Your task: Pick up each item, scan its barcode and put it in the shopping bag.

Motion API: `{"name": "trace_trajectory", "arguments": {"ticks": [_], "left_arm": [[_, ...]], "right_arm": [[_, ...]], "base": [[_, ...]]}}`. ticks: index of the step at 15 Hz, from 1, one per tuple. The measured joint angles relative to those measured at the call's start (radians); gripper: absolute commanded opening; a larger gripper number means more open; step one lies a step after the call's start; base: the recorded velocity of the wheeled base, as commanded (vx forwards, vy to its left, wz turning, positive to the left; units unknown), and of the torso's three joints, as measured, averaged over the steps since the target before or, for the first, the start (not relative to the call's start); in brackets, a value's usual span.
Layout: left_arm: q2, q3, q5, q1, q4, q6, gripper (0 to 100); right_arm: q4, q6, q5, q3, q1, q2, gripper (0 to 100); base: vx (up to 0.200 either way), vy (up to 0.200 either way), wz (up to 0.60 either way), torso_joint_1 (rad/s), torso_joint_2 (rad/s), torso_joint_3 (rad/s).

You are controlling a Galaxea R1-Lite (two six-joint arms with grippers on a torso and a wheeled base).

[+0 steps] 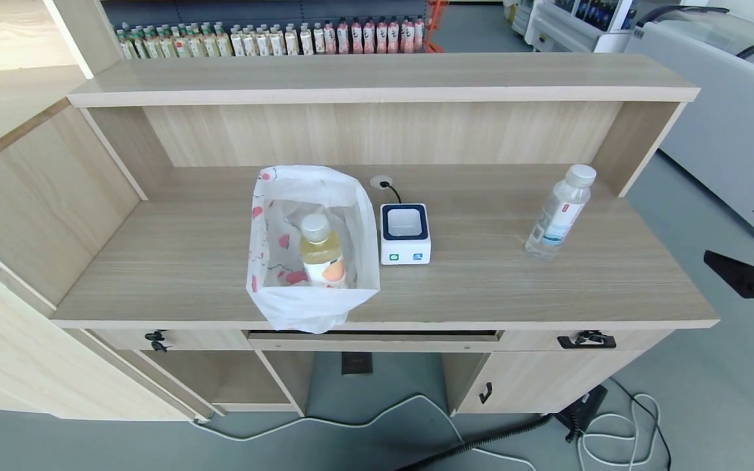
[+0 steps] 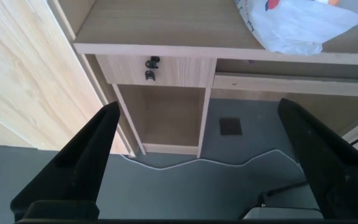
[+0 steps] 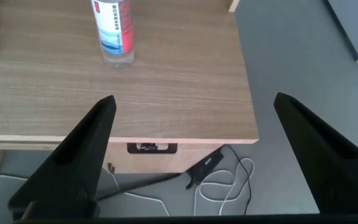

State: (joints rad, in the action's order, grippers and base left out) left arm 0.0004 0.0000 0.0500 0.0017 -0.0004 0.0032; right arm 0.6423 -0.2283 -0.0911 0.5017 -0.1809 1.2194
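Just left of the white square scanner with dark blue rim [image 1: 404, 233] on the pale wooden surface [image 1: 482, 288]: open white plastic shopping bag with red prints [image 1: 266, 248], upright yellow juice bottle [image 1: 322, 258] inside. Well right of the scanner, upright: clear plastic water bottle with white cap [image 1: 557, 212]. Low and nearer than the scanner, left gripper [image 2: 199, 106] with jaws released, empty; far to the scanner's right, right gripper [image 3: 194, 98], jaws likewise released.
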Motion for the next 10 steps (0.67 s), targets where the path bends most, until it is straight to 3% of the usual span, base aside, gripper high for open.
{"name": "trace_trajectory", "arguments": {"ticks": [4, 10], "left_arm": [[0.000, 0.000, 0.000, -0.001, 0.000, -0.004, 100], [0.000, 0.000, 0.000, 0.000, -0.001, -0.004, 100]], "right_arm": [[0.179, 0.047, -0.097, -0.002, 0.006, 0.133, 100], [0.513, 0.073, -0.123, 0.000, 0.021, 0.402, 100]], "base": [[0.000, 0.000, 0.00, 0.000, 0.00, 0.000], [0.000, 0.000, 0.00, 0.000, 0.00, 0.000]]}}
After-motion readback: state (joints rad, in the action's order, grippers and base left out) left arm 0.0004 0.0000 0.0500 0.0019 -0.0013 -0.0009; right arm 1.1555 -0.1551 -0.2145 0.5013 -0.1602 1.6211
